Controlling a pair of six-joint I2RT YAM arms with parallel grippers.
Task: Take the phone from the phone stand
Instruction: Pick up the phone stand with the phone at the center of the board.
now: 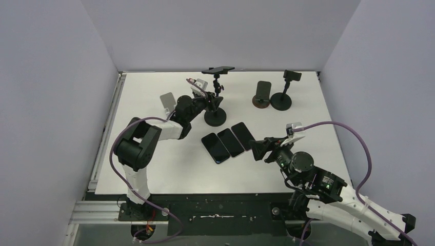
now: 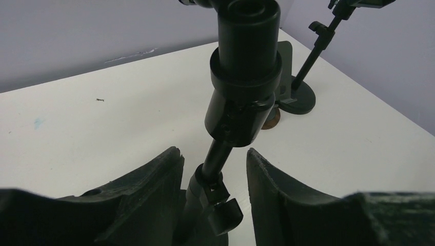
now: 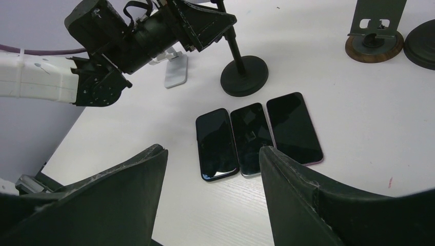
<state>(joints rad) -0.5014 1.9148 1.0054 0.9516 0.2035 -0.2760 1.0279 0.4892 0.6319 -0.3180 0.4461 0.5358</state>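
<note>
- Closest to the left wrist camera, my left gripper [image 2: 214, 156] stands partly open, and its two dark fingers [image 2: 154, 179] straddle the thin pole [image 2: 219, 151] of the phone stand [image 1: 215, 117].
- I see a sliver of white table on each side of the pole at fingertip height, so neither pad presses on it there. Lower down, by the pole's clamp knob [image 2: 225, 212], I cannot tell whether the left finger touches.
- My right gripper [image 3: 213, 151] hangs with its jaws apart and nothing between them, above the near end of three loose phones [image 3: 251, 138].
- From the top camera, the phone [image 1: 218, 69] sits clamped at the head of the stand, above my left gripper and apart from it.
- It shows as a thin dark bar, with its long axis running left to right, roughly along the table's far edge. The right end is tipped slightly away from me. Which way its screen faces I cannot tell.
- The stand's round base rests in the far half of the table [image 1: 154, 169], left of the middle, with the far wall not far behind the phone.
- The loose phones lie side by side on the near side of that base, close to it.
- To the right, well apart, stand a wooden-based holder [image 1: 262, 95] and a black round-based stand [image 1: 281, 100].
- A small white stand [image 1: 167, 100] sits just left of my left wrist.
- Bare table lies to the near left, beside my left arm.
</note>
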